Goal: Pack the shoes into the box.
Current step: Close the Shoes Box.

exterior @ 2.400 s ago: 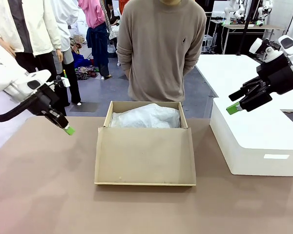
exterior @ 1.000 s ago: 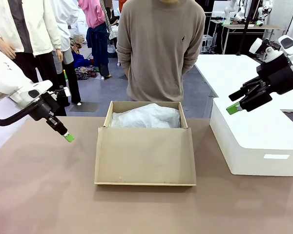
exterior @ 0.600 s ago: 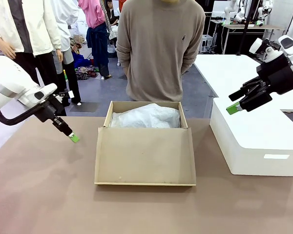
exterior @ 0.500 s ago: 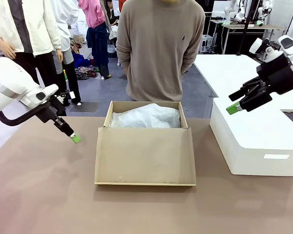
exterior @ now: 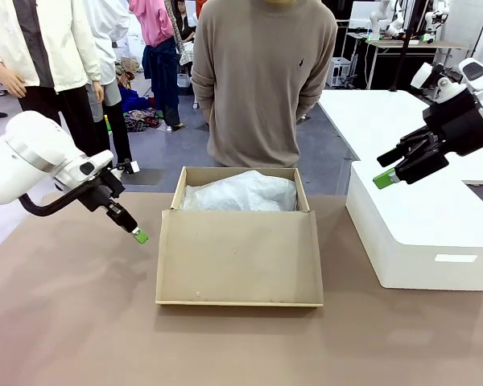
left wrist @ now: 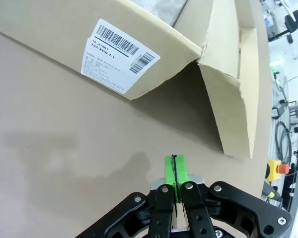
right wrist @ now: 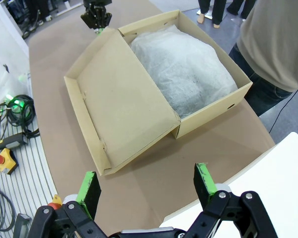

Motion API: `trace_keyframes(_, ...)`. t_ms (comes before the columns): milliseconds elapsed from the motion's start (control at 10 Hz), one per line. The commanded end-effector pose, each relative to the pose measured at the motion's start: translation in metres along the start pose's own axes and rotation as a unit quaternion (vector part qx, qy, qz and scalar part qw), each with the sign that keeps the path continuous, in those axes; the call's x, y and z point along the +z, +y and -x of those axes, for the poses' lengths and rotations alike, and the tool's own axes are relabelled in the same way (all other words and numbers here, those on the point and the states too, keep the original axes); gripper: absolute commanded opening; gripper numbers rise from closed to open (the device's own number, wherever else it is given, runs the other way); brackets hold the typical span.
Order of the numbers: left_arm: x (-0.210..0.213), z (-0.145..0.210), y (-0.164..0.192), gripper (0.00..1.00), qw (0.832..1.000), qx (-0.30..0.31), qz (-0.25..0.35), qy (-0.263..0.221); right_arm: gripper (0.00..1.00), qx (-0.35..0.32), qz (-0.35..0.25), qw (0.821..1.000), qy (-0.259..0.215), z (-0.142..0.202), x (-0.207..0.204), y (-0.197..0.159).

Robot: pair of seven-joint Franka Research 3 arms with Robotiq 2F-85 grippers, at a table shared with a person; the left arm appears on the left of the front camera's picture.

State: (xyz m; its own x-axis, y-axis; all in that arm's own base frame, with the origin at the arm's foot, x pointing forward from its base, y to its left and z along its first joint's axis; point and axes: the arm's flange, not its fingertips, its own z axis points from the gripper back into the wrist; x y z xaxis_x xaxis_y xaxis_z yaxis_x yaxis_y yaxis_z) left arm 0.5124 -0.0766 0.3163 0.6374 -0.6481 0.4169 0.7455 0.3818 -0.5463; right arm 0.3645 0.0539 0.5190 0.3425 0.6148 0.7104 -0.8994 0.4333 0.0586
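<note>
The tan cardboard box [exterior: 177, 191] stands mid-table, its lid flap [exterior: 237, 257] folded out flat toward me. Crumpled white tissue paper [exterior: 241, 193] fills it. The shoes are hidden. My left gripper [exterior: 139, 236] is shut with nothing in it, its green tip low over the table just left of the lid flap's left edge. In the left wrist view its pressed-together pads [left wrist: 175, 171] point at the table beside the box's labelled wall [left wrist: 49, 39] and the flap [left wrist: 233, 79]. My right gripper [exterior: 386, 169] hangs open and empty, high at the right; from there [right wrist: 146, 183] it looks down on the box [right wrist: 208, 111].
A bigger white plastic box [exterior: 419, 233] stands at the table's right, under my right gripper. A person in a beige sweater [exterior: 262, 80] stands behind the cardboard box, hands behind the back. Other people stand at the back left. Cables and an emergency stop [right wrist: 2, 158] lie off the table's edge.
My left gripper, shut throughout, has swung right and lower, from the table's left side to the lid flap's left edge. The right arm, box and person are unmoved.
</note>
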Motion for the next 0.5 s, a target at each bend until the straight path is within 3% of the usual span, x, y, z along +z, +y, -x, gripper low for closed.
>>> trace_keyframes(0, 0.0034, -0.0085, -0.0007, 0.00, 1.000, 0.005, 0.004, 0.002, 1.00, 0.010, -0.006, 1.000, -0.021, 0.0001, -0.0028, -0.0024)
trace_keyframes(400, 0.0000, 0.0000, 0.0000, 0.00, 1.000, 0.000, 0.000, 0.000, 1.00, 0.010, -0.006, 1.000, -0.021, 0.0001, -0.0028, -0.0024)
